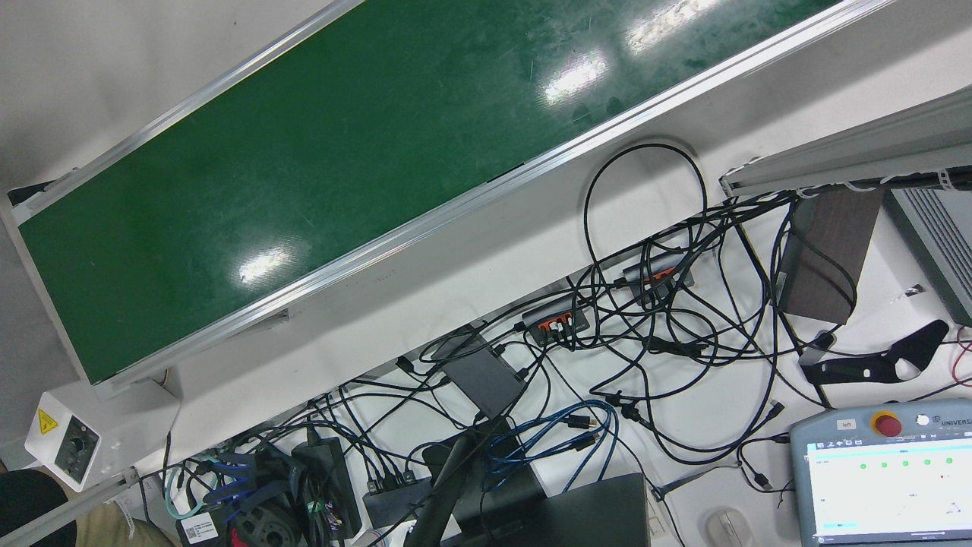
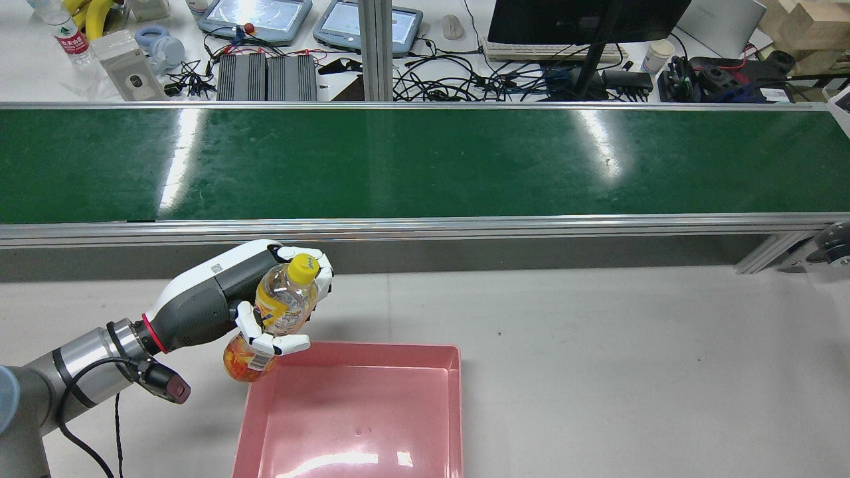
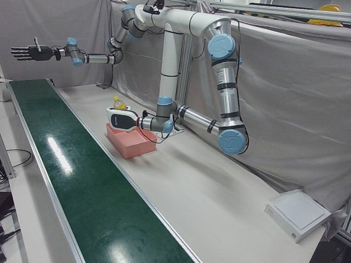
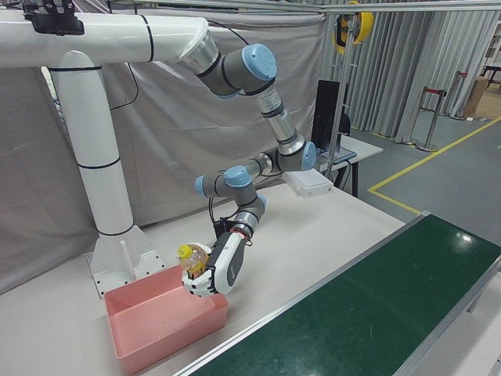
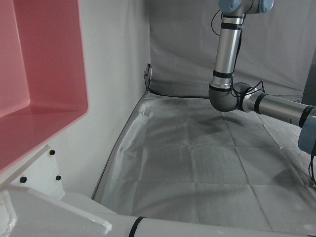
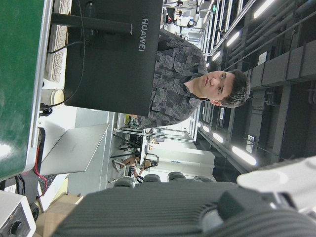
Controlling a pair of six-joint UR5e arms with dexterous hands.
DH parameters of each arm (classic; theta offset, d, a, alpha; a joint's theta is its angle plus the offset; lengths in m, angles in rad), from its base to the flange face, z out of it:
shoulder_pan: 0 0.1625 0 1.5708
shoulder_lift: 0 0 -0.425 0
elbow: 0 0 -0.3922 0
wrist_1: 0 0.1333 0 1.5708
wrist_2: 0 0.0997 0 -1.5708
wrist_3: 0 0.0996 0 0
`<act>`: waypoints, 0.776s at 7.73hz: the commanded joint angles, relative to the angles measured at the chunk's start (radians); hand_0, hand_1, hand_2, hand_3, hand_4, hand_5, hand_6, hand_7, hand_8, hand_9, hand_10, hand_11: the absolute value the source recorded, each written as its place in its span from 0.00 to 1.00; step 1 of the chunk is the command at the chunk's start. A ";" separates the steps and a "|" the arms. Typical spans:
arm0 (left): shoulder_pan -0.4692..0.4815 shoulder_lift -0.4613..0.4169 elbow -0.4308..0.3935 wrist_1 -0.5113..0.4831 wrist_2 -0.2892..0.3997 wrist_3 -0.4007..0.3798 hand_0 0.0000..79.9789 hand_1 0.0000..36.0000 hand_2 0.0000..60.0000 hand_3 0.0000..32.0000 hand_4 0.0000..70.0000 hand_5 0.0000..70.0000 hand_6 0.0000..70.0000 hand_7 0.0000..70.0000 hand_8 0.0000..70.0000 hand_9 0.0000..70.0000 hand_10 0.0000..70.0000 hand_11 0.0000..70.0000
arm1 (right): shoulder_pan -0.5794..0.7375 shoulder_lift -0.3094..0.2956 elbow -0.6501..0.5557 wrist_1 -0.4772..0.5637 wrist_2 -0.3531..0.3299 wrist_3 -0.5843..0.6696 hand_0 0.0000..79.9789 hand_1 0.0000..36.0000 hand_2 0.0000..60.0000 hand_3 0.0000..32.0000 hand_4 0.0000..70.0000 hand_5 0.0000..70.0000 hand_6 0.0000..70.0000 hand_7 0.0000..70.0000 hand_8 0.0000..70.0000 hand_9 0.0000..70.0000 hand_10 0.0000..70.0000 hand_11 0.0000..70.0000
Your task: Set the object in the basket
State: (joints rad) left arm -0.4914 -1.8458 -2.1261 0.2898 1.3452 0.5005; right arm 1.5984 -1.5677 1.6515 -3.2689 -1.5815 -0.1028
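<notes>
A clear bottle (image 2: 285,302) of orange drink with a yellow cap is in my left hand (image 2: 229,285), which is shut around its body. The bottle hangs tilted, cap toward the conveyor, over the pink basket's (image 2: 372,347) far left corner. The right-front view shows the same bottle (image 4: 192,254) and left hand (image 4: 218,270) just above the basket's (image 4: 129,345) rim. In the left hand view the basket's wall (image 5: 49,74) shows. My right hand (image 3: 26,52) is black, held flat with fingers apart and holding nothing, high over the far end of the belt.
The green conveyor belt (image 2: 425,162) runs across beyond the basket, with a metal rail along its near edge. Behind it is a desk with pendants, cables and a monitor (image 2: 584,20). A person sits behind the monitor in the right hand view. A white box (image 3: 297,212) lies at the table's corner.
</notes>
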 commanded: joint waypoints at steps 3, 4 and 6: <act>0.065 0.034 -0.023 -0.001 -0.011 0.027 0.72 0.27 0.00 0.00 0.51 0.86 0.38 0.59 0.59 0.80 0.76 1.00 | 0.000 0.000 -0.001 0.000 0.000 0.000 0.00 0.00 0.00 0.00 0.00 0.00 0.00 0.00 0.00 0.00 0.00 0.00; 0.071 0.112 -0.088 -0.011 -0.012 0.030 0.66 0.03 0.00 0.00 0.44 0.76 0.22 0.40 0.42 0.59 0.59 0.83 | 0.000 0.000 -0.001 0.000 0.000 0.000 0.00 0.00 0.00 0.00 0.00 0.00 0.00 0.00 0.00 0.00 0.00 0.00; 0.080 0.180 -0.124 -0.077 -0.037 0.030 0.66 0.00 0.00 0.00 0.32 0.46 0.09 0.12 0.19 0.24 0.32 0.48 | 0.000 0.000 -0.002 0.000 0.000 -0.002 0.00 0.00 0.00 0.00 0.00 0.00 0.00 0.00 0.00 0.00 0.00 0.00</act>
State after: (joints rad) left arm -0.4213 -1.7313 -2.2102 0.2595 1.3317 0.5297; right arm 1.5984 -1.5677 1.6499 -3.2689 -1.5816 -0.1033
